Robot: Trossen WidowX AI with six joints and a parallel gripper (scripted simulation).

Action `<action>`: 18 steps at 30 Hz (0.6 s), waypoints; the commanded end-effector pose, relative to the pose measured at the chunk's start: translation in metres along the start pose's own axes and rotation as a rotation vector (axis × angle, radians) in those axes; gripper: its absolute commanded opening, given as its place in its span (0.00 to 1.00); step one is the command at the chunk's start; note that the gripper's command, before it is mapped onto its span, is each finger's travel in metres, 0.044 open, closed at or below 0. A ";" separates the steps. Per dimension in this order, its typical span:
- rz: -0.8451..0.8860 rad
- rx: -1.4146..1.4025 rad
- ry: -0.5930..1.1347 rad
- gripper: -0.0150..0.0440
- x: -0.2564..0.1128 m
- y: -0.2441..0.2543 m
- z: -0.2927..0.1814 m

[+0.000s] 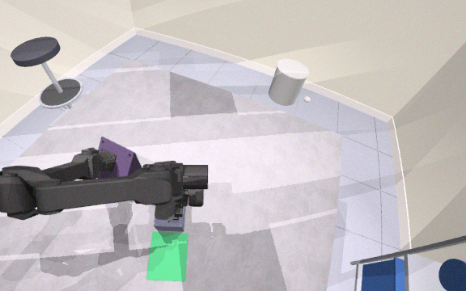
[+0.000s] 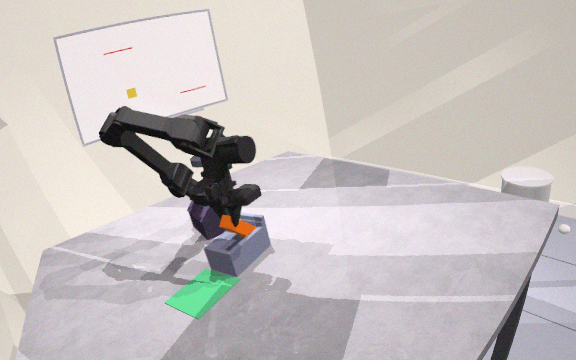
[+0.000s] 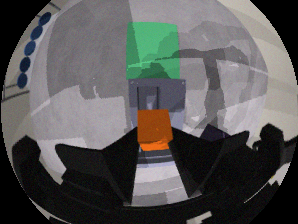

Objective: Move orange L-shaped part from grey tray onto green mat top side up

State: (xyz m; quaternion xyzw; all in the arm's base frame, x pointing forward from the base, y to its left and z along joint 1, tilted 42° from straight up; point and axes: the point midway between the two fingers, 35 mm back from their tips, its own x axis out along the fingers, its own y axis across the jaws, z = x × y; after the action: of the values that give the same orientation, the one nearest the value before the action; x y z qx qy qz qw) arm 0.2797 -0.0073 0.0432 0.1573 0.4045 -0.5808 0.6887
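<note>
The orange part point(image 2: 238, 227) point(image 3: 155, 123) is between the fingers of my gripper point(image 2: 235, 221) point(image 3: 152, 129), which is shut on it. In the exterior view the part shows tilted above the rim of the grey tray point(image 1: 169, 227) point(image 2: 253, 251) point(image 3: 176, 91). The wrist view shows an open stretch of pocket beyond the part. Whether the part's far end still touches the tray cannot be told. In the top view the arm hides the part and the fingertips. The green mat point(image 1: 167, 260) point(image 2: 199, 299) point(image 3: 152, 42) lies flat just beyond the tray's end, with nothing on it.
A purple wedge-shaped block point(image 1: 116, 155) point(image 2: 204, 220) point(image 3: 212, 133) stands on the table near the arm's base, to one side of the tray. A stool point(image 1: 35, 52), a pale cylinder point(image 1: 289, 82) point(image 2: 526, 185) and a rack with blue items point(image 1: 383, 276) stand off the table.
</note>
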 end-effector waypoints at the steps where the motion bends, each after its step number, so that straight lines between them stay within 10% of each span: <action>1: 0.005 0.005 0.009 0.25 -0.008 0.002 -0.001; 18: 0.005 0.004 0.010 0.25 -0.036 0.001 -0.001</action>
State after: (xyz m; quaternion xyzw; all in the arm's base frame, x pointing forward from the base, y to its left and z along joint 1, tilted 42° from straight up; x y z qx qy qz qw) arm 0.2792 0.0136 0.0638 0.1578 0.4076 -0.5791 0.6882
